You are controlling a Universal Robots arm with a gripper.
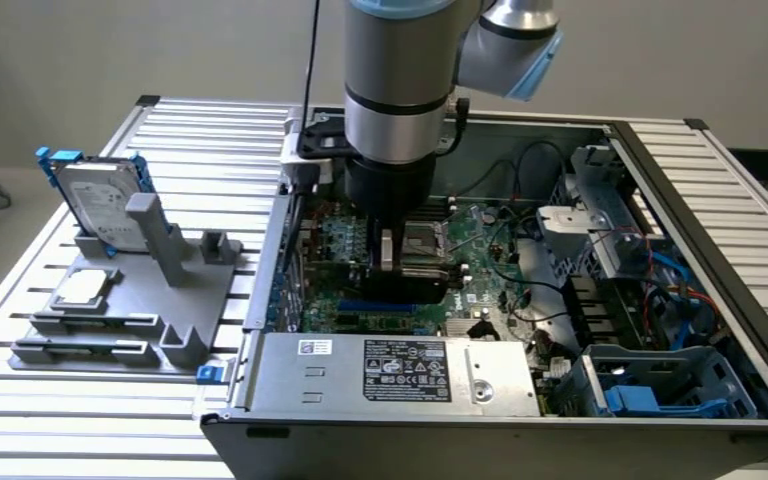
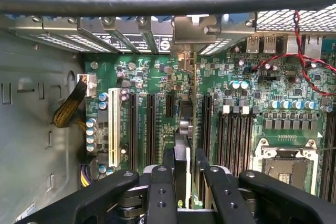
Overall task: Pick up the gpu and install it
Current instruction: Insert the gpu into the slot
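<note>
Pickup looks done, so you can tick that part off: the tool [image 2: 185, 156] is closed narrow around the graphics card [image 2: 182, 129], with a finger on each flat face. The card sits edge-on between them, running out towards the back wall of the computer case [image 1: 704, 200].

In the exterior view the arm reaches straight down into the open case. The black shroud of the card hangs just below the tool, low over the green motherboard [image 2: 157, 77].

The card lines up with one of the long black slots [image 2: 150, 124] near the middle of the board. Its metal end plate [image 2: 185, 40] is up against the row of rear openings.

What you cannot read from here is whether the bottom edge is fully pressed home (the fingers and the card's own body hide the contact line). My judgement is that the install is in its last stretch, with the card at the slot or in it but not released.

Out on the counter [image 1: 197, 130], the grey holder rack [image 1: 117, 320] carries the hard drive [image 1: 97, 205] and the small square chip [image 1: 80, 288], well apart from the work.
</note>
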